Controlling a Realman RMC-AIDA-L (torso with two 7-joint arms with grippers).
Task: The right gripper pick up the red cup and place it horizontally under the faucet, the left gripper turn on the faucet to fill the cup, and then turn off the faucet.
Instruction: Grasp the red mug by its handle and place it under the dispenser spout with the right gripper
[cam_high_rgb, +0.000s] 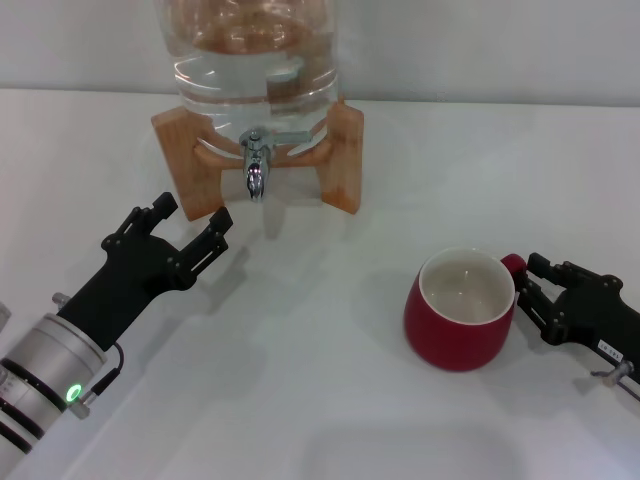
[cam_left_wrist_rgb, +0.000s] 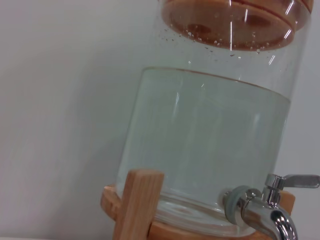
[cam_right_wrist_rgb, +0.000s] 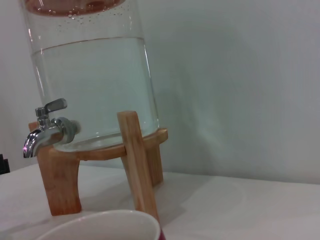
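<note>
right tool (cam_high_rgb: 527, 285) open, straddling handle of red cup (cam_high_rgb: 459, 309) | cup rigid, glazed, slick, breakable; grip handle or rim | left tool (cam_high_rgb: 192, 229) open, idle near faucet (cam_high_rgb: 256, 166)

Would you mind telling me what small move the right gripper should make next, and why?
Probably close the right gripper on the handle of the red cup. Its fingers sit at the handle, and the cup stands on the table well off to the side of the faucet. The left gripper waits open near the faucet.
</note>
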